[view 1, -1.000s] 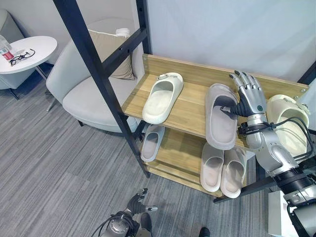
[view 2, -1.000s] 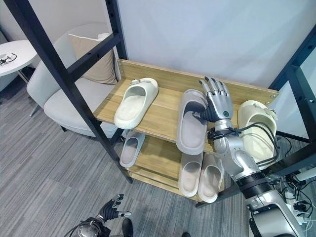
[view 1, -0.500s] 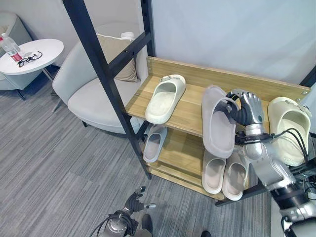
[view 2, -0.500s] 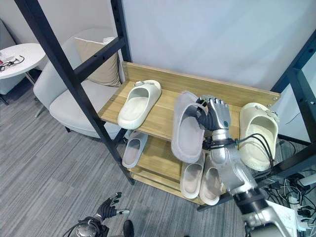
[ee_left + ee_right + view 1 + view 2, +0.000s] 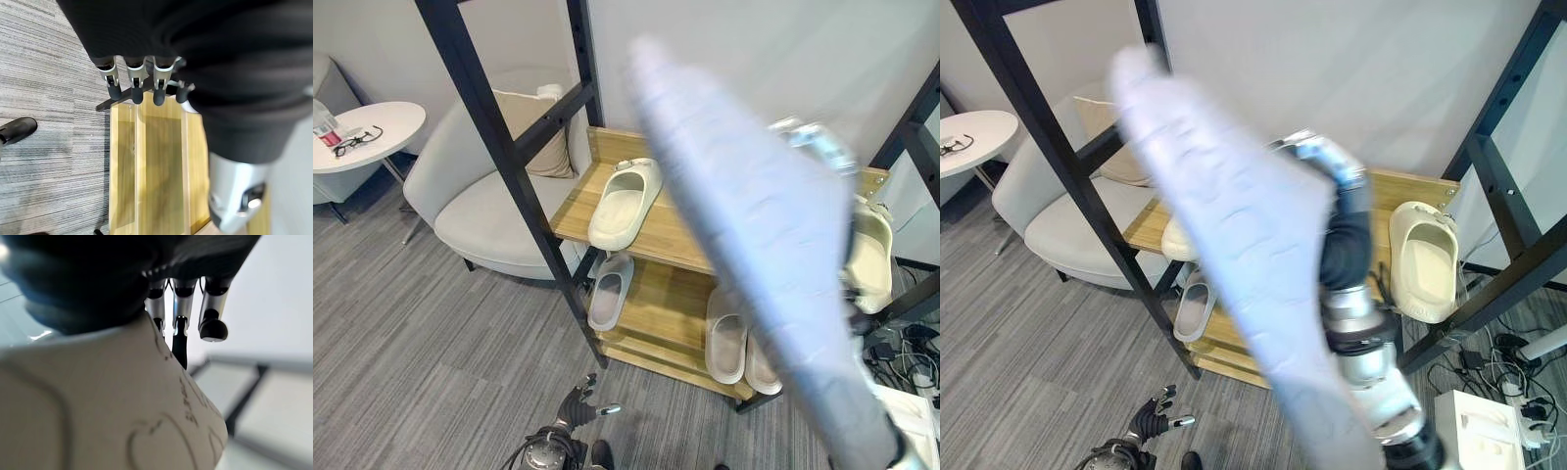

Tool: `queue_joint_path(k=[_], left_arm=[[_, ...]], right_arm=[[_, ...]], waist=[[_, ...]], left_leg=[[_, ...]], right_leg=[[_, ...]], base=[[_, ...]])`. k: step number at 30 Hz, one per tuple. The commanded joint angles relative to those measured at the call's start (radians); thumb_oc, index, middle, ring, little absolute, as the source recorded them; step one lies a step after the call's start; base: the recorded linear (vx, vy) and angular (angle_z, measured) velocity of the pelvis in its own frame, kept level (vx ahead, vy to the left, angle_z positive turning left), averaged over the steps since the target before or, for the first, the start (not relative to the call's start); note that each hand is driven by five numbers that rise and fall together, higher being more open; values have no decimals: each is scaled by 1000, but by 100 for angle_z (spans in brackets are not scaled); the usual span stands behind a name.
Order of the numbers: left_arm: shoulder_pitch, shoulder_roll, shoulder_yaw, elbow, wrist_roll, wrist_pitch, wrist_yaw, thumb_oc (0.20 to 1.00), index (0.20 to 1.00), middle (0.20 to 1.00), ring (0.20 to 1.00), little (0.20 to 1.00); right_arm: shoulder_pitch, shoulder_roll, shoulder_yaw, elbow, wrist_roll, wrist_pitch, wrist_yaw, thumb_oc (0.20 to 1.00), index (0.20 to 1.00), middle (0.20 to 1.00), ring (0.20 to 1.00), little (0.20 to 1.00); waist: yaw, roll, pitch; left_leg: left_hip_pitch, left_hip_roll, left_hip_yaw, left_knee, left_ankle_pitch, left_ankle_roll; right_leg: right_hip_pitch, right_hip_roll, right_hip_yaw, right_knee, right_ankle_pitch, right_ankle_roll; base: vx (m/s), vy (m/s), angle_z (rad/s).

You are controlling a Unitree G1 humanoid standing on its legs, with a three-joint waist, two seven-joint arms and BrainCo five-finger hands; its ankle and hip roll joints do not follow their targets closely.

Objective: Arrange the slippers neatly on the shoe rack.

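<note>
A pale grey, pattern-soled rubber slipper point(image 5: 1234, 255) is held aloft close to the head camera, sole outward, with the right hand point(image 5: 1337, 211) curled round its edge. Below and behind that hand, a wooden two-shelf shoe rack point(image 5: 578, 201) carries a cream slide slipper point(image 5: 625, 203) and a cream clog point(image 5: 1422, 259) on top, with more pale slippers point(image 5: 609, 291) beneath. The left hand point(image 5: 579, 403) is seen low over grey carpet point(image 5: 421, 343), fingers point(image 5: 134, 90) loosely bent, holding nothing.
</note>
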Motion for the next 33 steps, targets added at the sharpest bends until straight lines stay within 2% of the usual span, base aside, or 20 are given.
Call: queue_joint_path(k=[1,3,5,8,12,13,14,15,16,17,18,22,25,27,28,31,33], left_arm=[[-90,48,-21,25,-47,-52,33,1000,1000,1000,1000,1000],[-92,52,-10,37,-64,-63,48,1000,1000,1000,1000,1000],[-92,53,-1,46,-72,-68,52,1000,1000,1000,1000,1000],[-90,52,22,86,-103,-75,63,1000,1000,1000,1000,1000],[-129,40,21,112,-148,-87,90,1000,1000,1000,1000,1000],[-131,39,20,113,-148,-87,91,1000,1000,1000,1000,1000],[-156,29,15,120,-170,-86,95,1000,1000,1000,1000,1000],[-214,17,-21,115,-199,-94,113,1000,1000,1000,1000,1000],[-246,17,-35,96,-226,-96,120,1000,1000,1000,1000,1000],[-253,17,-35,97,-228,-95,120,1000,1000,1000,1000,1000],[-286,26,-55,35,-270,-111,120,1000,1000,1000,1000,1000],[-334,50,-77,-83,-348,-128,108,1000,1000,1000,1000,1000],[-373,72,-87,-117,-352,-130,100,1000,1000,1000,1000,1000],[-323,120,-91,-250,-349,-130,59,1000,1000,1000,1000,1000],[-336,134,-110,-263,-331,-126,49,1000,1000,1000,1000,1000],[-384,137,-119,-259,-308,-128,55,1000,1000,1000,1000,1000],[-411,141,-124,-274,-291,-130,62,1000,1000,1000,1000,1000]], right_arm=[[-72,20,2,32,92,0,76,200,200,200,200,200],[-69,49,88,138,90,17,120,200,200,200,200,200],[-67,53,106,171,73,19,125,200,200,200,200,200],[-13,52,156,308,-30,36,143,200,200,200,200,200],[65,26,144,406,-201,53,80,200,200,200,200,200],[65,26,143,406,-203,53,78,200,200,200,200,200],[65,19,138,462,-266,66,47,200,200,200,200,200],[22,6,129,512,-379,90,-25,200,200,200,200,200],[-14,-1,120,527,-421,110,-56,200,200,200,200,200],[-20,1,119,530,-422,110,-58,200,200,200,200,200],[-67,-30,94,533,-512,143,-97,200,200,200,200,200],[-185,-86,10,529,-631,202,-186,200,200,200,200,200],[-259,-100,-48,581,-642,232,-242,200,200,200,200,200],[-300,-133,-88,633,-664,257,-277,200,200,200,200,200],[-341,-137,-110,677,-686,277,-309,200,200,200,200,200],[-384,-145,-130,719,-714,307,-351,200,200,200,200,200],[-426,-156,-155,773,-763,359,-392,200,200,200,200,200]], waist=[[36,-17,26],[68,-24,37],[74,-26,42],[110,-38,59],[107,-50,88],[107,-49,89],[106,-50,110],[98,-48,185],[94,-46,226],[94,-46,225],[85,-31,282],[60,-4,298],[49,4,295],[63,21,301],[60,25,312],[55,26,320],[53,31,330]], left_leg=[[103,63,-29,3,-113,-48],[99,72,-45,7,-107,-56],[99,74,-53,8,-106,-58],[84,90,-95,17,-97,-71],[53,110,-129,46,-94,-80],[51,110,-130,48,-95,-80],[29,116,-138,76,-98,-79],[-40,129,-155,148,-105,-76],[-85,134,-165,190,-107,-76],[-101,134,-168,205,-113,-76],[-182,136,-183,274,-116,-77],[-353,126,-206,388,-144,-68],[-441,111,-201,436,-158,-59],[-488,104,-203,465,-165,-52],[-525,102,-201,491,-176,-46],[-560,98,-197,515,-186,-43],[-581,92,-197,526,-196,-38]], right_leg=[[-24,-50,35,32,-24,46],[-16,-45,17,44,-35,40],[-9,-42,7,46,-40,37],[11,-31,-35,62,-64,28],[5,-19,-67,97,-91,21],[4,-19,-68,99,-92,20],[-12,-18,-70,119,-99,17],[-74,-28,-62,173,-102,12],[-116,-36,-50,208,-104,7],[-129,-38,-49,220,-108,6],[-206,-56,-36,285,-111,-1],[-386,-79,4,420,-135,-4],[-491,-95,39,467,-134,-2],[-535,-107,48,494,-135,-3],[-583,-116,67,520,-136,-3],[-619,-122,79,535,-138,-3],[-640,-130,85,538,-135,0]], base=[[-20,-17,14],[-41,-40,15],[-18,-34,32],[-31,-81,42],[-39,-76,54],[-91,-61,27],[-306,-100,13],[-437,-123,2],[-383,-90,-4],[-348,-3,0],[-311,48,8],[-212,98,-2],[-118,108,-1],[-116,127,0],[-83,107,-4],[-50,106,-7],[-14,102,-8]])
